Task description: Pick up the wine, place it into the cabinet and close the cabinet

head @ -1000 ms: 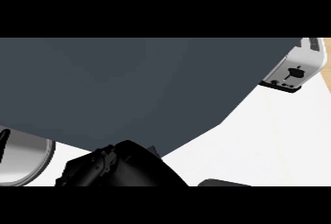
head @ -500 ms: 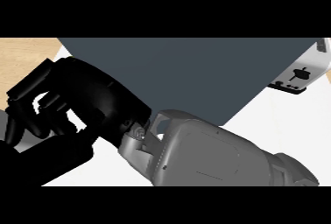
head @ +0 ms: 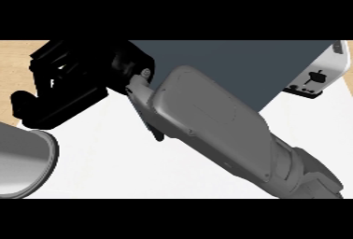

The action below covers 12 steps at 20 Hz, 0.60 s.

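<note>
Wine does not show anywhere in the head view. Nearest, the grey forearm [head: 228, 135] crosses the white counter [head: 110, 154]. Beyond it the right hand [head: 66, 88] has its fingers curled, holding nothing visible, beside the dark cabinet [head: 234, 60].

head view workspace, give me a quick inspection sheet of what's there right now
surface: white counter top, pale wood strip at upper left
job's things: dark grey cabinet panel across the top; no wine seen
clutter: white and black appliance at upper right; grey rounded metal object at left edge, cut off
hands: black right hand on grey forearm, reaching to upper left, fingers curled; whether it holds anything cannot be told; left hand not seen
cables: nothing seen
surroundings: nothing seen
</note>
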Motion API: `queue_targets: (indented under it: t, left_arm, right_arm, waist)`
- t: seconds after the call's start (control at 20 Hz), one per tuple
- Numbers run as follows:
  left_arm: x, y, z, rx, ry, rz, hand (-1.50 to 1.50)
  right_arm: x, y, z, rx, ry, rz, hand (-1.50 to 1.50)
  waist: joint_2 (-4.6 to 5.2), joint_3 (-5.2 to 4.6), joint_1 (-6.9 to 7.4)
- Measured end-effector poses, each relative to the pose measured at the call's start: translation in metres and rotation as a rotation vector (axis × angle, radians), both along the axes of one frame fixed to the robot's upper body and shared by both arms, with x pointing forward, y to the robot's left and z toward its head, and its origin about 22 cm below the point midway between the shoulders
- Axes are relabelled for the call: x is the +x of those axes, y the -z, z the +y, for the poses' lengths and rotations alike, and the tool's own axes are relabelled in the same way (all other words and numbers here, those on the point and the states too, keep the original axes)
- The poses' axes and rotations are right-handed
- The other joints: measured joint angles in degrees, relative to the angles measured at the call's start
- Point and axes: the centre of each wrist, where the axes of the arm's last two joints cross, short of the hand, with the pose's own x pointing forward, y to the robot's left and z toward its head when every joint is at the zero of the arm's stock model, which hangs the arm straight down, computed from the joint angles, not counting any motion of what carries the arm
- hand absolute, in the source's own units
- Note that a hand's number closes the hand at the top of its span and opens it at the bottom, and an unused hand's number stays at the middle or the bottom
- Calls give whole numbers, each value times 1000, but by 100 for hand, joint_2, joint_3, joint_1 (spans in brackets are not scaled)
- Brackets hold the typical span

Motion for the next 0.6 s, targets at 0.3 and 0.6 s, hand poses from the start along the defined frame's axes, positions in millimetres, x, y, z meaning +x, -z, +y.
queue_targets:
  t: [0.3,0.6]
  left_arm:
    - [0,-6,5,-6,-4,2,-150]
    - [2,-11,3,-3,26,2,-150]
  right_arm:
    - [28,13,-4,51,77,-88,150]
    - [40,23,-8,96,113,-133,150]
  waist:
    - [-93,-60,-41]
    - [-171,-152,-11]
